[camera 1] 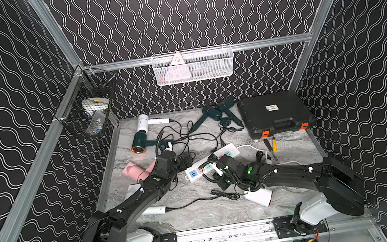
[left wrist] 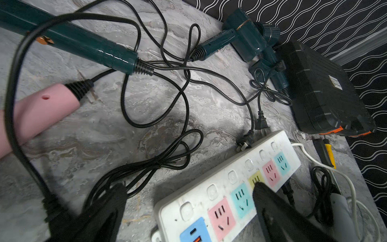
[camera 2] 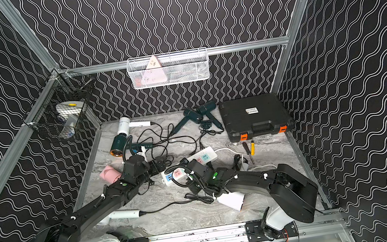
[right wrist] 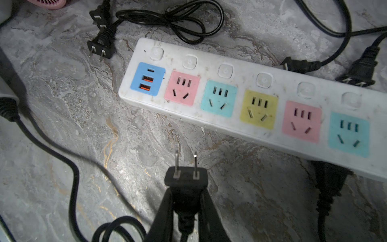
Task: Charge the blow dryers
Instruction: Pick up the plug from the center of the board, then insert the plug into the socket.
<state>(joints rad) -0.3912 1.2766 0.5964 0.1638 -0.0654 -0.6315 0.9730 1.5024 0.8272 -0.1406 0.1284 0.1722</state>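
1. Your right gripper (right wrist: pixel 185 194) was clamped on a black two-prong plug (right wrist: pixel 185 178), with one finger on each side of its body and the prongs pointing out past the fingertips.
2. You held that plug over the marble table (right wrist: pixel 62 167), near the long side of the white power strip (right wrist: pixel 280 88) but apart from it. It was not yet in a socket. You could not tell which dryer its cord ran to.
3. Your left gripper (left wrist: pixel 188 186) stood wide apart with nothing between its fingers. It was low over the table by the strip's blue USB end, and a tied cord loop (left wrist: pixel 159 161) lay just ahead of it.
4. The blow dryers all lay on the table. In a top view, the back white dryer (camera 1: pixel 142 122) sat in the far left corner. The copper-ringed teal dryer (camera 1: pixel 141 141) was just in front of it.
5. A pair of teal dryers (camera 1: pixel 212 115) lay crossed at the back, just beside the black case (camera 1: pixel 274 112).
6. The pink dryer (camera 1: pixel 132 171) lay beside your left arm's wrist, partly under it. The front white dryer (camera 1: pixel 155 209) showed only its handle below that arm. Another white dryer (camera 1: pixel 259 196) was half hidden under your right arm.
7. Loose plugs lay by the strip, two near its USB end (right wrist: pixel 101 47) and two along its button side (right wrist: pixel 301 66). Two screwdrivers (camera 1: pixel 270 145) lay near the front of the case.
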